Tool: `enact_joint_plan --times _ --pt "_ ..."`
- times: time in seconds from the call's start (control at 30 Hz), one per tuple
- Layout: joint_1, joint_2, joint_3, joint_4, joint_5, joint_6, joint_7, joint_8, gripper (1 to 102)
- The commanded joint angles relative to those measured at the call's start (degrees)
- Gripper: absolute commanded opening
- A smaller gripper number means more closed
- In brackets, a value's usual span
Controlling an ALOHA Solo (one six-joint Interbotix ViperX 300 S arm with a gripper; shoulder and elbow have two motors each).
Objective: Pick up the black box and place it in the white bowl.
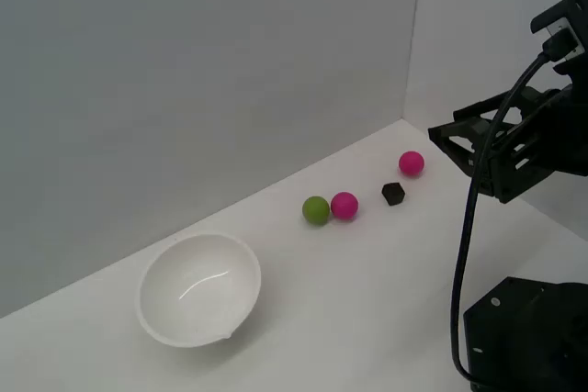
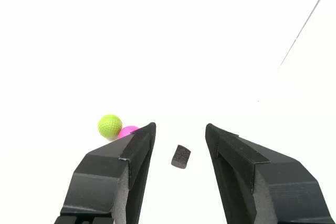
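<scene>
From the exterior view's left I see first the white bowl [image 1: 198, 288], standing well apart from everything else, then a green ball [image 1: 315, 209] touching a pink ball [image 1: 344, 205], then the black box [image 1: 393, 194], and a second pink ball [image 1: 411, 163]. My gripper [image 1: 466, 146] hangs above the table at the exterior view's right, jaws wide apart and holding nothing. In the wrist view the box lies straight ahead between the two fingers [image 2: 136, 153], so I judge a plain descent should reach it.

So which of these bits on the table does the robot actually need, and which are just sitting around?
Needed for the job:
- black box, lying between the open gripper fingers in the wrist view
- white bowl, where the box goes

Just lying about:
- green ball
- pink ball beside it
- other pink ball
</scene>
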Motion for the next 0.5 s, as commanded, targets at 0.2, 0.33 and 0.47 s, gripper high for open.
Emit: enact_joint_plan --times 0.2,0.33,0.47 --pt "0.4 -0.9 -0.7 -0.1 -0.2 -0.4 0.4 0.9 52" --pt "0.4 -1.0 -0.7 0.0 -0.2 -0.5 0.4 0.9 52" --pt "0.4 -0.6 -0.4 -0.1 -0.3 -0.5 0.5 0.9 52"
